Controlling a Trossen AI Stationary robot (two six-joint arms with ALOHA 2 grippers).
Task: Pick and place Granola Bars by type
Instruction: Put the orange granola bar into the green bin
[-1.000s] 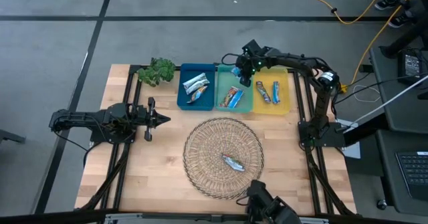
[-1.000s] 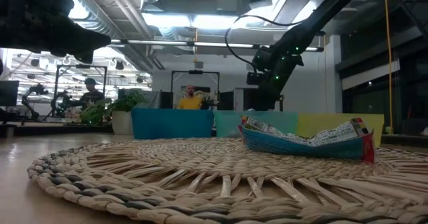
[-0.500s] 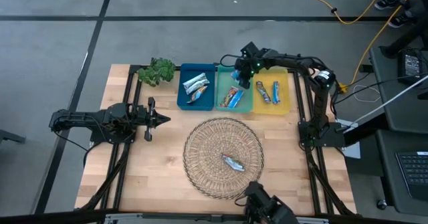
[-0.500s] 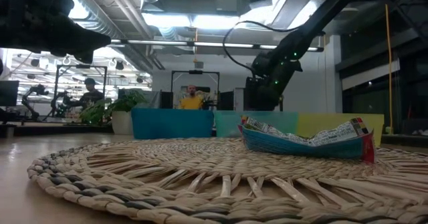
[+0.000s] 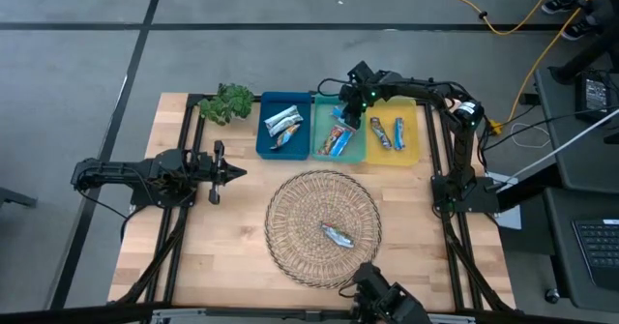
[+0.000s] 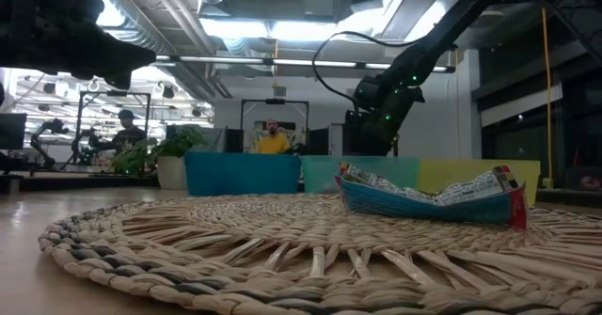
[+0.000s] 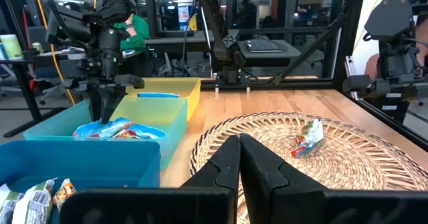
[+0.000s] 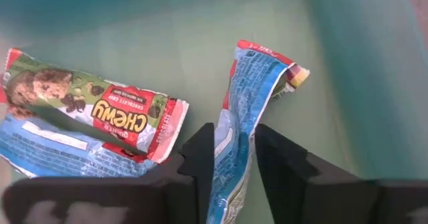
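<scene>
My right gripper (image 8: 235, 134) hangs slanting down into the teal bin (image 5: 356, 156), its fingers apart on either side of a blue granola bar (image 8: 251, 90). Beside that bar lies a second one, blue with red ends (image 8: 93, 117). In the high view the gripper (image 5: 341, 113) is at the bin's far end. One more blue bar (image 5: 338, 235) lies on the round woven mat (image 5: 290, 208). Silver-white bars (image 5: 282, 123) lie in the blue bin (image 5: 263, 150), and two bars (image 5: 388, 132) in the yellow bin (image 5: 412, 156). My left gripper (image 5: 237, 172) waits shut at the table's left. My right gripper has the blue bar's near end (image 8: 234, 150) between its two fingers, which come slanting down from above and lie along the bar. Whether the fingers touch the wrapper I cannot tell. The bar's far end (image 8: 264, 67) lies on the teal bin's floor.
A green leafy plant (image 5: 227, 102) stands at the far left beside the blue bin. The three bins stand side by side along the far edge. Bare wood lies left and right of the mat. People and desks show beyond the table.
My right gripper has dipped a little into the teal bin and tipped slightly. The blue bar under it now shows more fully in that bin.
</scene>
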